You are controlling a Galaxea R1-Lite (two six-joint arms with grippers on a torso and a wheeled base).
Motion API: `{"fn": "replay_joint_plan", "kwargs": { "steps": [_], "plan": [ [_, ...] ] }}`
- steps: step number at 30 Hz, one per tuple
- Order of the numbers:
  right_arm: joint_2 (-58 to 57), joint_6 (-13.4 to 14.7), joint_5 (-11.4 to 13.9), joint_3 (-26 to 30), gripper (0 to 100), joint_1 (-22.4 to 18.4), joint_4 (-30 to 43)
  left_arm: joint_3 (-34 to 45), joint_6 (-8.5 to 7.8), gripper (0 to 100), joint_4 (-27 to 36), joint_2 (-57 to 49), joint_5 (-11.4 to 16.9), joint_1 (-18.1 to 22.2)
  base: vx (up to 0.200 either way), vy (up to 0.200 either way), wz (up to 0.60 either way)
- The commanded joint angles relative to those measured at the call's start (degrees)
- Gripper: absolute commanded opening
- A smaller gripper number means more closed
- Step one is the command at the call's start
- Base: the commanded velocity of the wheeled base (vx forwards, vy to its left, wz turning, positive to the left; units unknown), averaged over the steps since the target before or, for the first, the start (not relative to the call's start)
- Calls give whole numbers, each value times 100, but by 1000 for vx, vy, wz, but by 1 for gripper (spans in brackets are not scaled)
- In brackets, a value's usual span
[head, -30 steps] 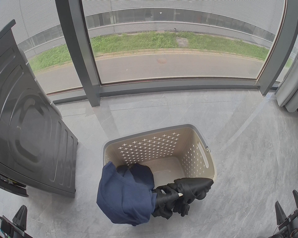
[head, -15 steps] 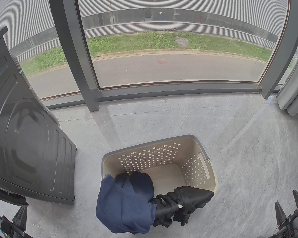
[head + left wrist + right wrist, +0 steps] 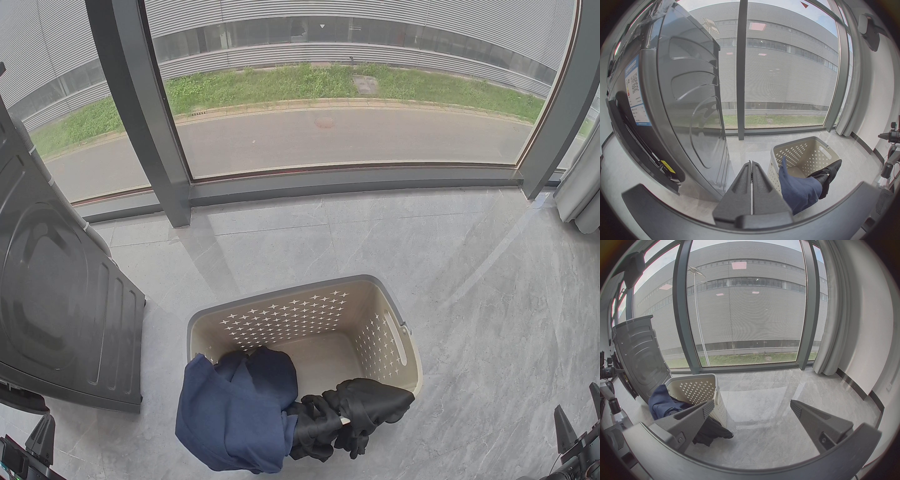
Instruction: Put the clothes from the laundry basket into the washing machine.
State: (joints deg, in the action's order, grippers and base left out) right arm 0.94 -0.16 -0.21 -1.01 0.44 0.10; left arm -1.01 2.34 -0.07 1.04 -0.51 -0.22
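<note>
The head camera and both grippers have shifted since earlier; the navy garment (image 3: 231, 419) and black garment (image 3: 365, 406) are still draped over the near rim of the laundry basket (image 3: 282, 295), set beside the washing machine (image 3: 56, 300). The left gripper (image 3: 751, 164) is pressed together on nothing, the right gripper (image 3: 750, 404) spread wide, empty.

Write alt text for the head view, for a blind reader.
A beige laundry basket sits on grey floor, a navy garment and a black garment draped over its near rim; the dark washing machine stands at left.
</note>
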Motion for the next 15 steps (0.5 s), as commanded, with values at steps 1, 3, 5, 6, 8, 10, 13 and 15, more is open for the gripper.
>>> {"fn": "replay_joint_plan", "kwargs": {
  "steps": [1,3,5,6,8,10,13,15],
  "plan": [
    [-68,-2,-6,84,100,0,-1,101,3,0,-1,-95,-2,-4,200,0,0],
    [-68,-2,3,84,100,0,-1,101,3,0,-1,-95,-2,4,200,0,0],
    [-68,-2,-6,84,100,0,-1,101,3,0,-1,-95,-2,-4,200,0,0],
    [-68,-2,3,84,100,0,-1,101,-6,0,-1,-95,-2,-4,0,0,0],
    [-68,-2,-6,92,100,0,-1,101,3,0,-1,-104,-2,-4,0,0,0],
    [-68,-2,-6,84,100,0,-1,101,3,0,-1,-95,-2,4,0,0,0],
    [-68,-2,-6,84,100,0,-1,101,-6,0,-1,-95,-2,-4,0,0,0],
    [-68,-2,-6,84,100,0,-1,101,3,0,-1,-95,-2,-4,100,0,0]
  ]
}}
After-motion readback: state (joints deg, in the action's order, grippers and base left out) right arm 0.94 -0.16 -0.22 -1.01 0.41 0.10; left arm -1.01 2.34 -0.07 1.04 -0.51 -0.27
